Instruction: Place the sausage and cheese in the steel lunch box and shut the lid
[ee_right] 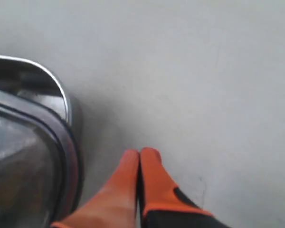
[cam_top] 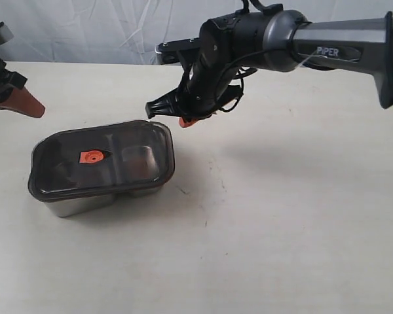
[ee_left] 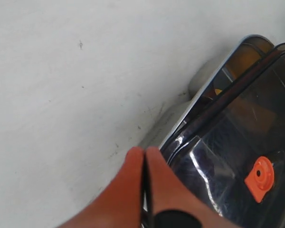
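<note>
The steel lunch box (cam_top: pixel 78 204) stands on the table at the left, with the dark lid (cam_top: pixel 134 154) lying on top and its orange valve (cam_top: pixel 90 156) facing up. In the wrist views the steel rim (ee_left: pixel 213 78) (ee_right: pixel 54 83) shows just outside the lid's edge (ee_left: pixel 228 142) (ee_right: pixel 23 161). A yellow-orange patch (ee_left: pixel 243 58) under the lid's corner may be the cheese. The sausage is hidden. My left gripper (cam_top: pixel 27 103) (ee_left: pixel 145 153) hangs shut and empty above the table left of the box. My right gripper (cam_top: pixel 187 122) (ee_right: pixel 140 154) is shut and empty, just off the box's far right corner.
The pale table (cam_top: pixel 281 216) stretches to the right and front of the box, marked with a few small scuffs (cam_top: pixel 182 190). The right arm (cam_top: pixel 327 46) reaches in from the upper right, above the table. A white cloth backdrop (cam_top: pixel 85 26) hangs behind.
</note>
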Available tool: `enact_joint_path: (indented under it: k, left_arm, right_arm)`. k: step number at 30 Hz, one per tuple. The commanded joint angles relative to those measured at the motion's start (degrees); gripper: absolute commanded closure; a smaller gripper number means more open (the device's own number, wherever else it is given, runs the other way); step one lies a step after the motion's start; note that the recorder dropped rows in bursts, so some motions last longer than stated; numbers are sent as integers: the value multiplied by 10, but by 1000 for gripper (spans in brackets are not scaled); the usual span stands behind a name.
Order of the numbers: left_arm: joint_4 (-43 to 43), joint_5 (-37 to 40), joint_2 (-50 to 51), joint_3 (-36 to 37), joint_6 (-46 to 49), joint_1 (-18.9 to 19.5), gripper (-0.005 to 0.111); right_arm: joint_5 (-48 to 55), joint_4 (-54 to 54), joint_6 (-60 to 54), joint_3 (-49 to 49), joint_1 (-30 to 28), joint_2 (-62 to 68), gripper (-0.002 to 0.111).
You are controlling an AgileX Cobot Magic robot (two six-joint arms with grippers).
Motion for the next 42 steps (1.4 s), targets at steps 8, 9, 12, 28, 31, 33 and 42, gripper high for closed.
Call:
enact_joint_path:
  k: [8,9,12,28,31,33,42]
  left_arm:
    - [6,-6,-5,-3,-7,4,106]
    - [6,-6,-5,-3,-7,4,106]
    - [7,-7,-5,-3,-8,4,106]
    - [7,-10,-5,-3,-8,4,106]
    - [7,-10,-5,-3,-8,4,106]
    - [7,-10,-5,-3,-8,4,106]
    - [6,-22,-5,-3,-12,15,106]
  right_arm:
    - [82,-9,-16,-76,-3,46,108]
    - [86,-6,-16,-76,-3,46,108]
    - [98,2,-16,-79,-2,46,108]
    - [52,49,-45,-91,13,46,108]
    - [27,49,-45,-92,13,46,108]
    - [18,47,-47,-96,13,46,108]
    - [-5,58,-65,-96,14,46,108]
